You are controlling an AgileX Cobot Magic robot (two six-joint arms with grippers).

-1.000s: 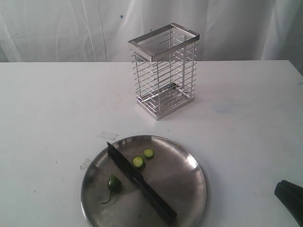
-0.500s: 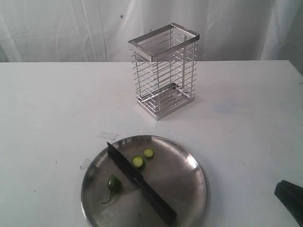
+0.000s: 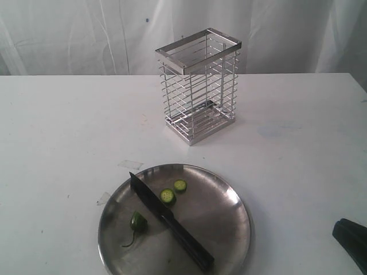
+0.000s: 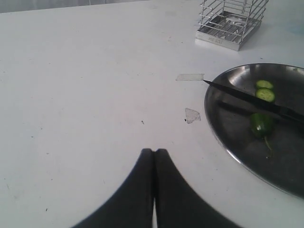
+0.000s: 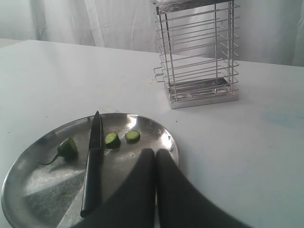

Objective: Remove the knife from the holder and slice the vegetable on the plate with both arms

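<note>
Round shiny steel plate [image 3: 232,197], slim black knife [image 3: 172,222]

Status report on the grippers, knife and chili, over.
Both grippers shut, empty. Slim black knife lying on round steel plate, between stem-end dark-green chili piece and two slices. Nothing obstructing.

1. Holder [image 3: 198,85] upright at the back of the white counter [image 3: 63,132].
2. Plate [image 3: 229,197] nearer the camera, well apart from holder.
3. Knife [image 3: 170,220] flat across plate, tip toward rim.
4. Two slices [image 3: 173,191] beside blade; stemmed chili stub [image 3: 137,222] on its other side.
5. Black right pincer [image 3: 351,239] at lower right edge.
</note>
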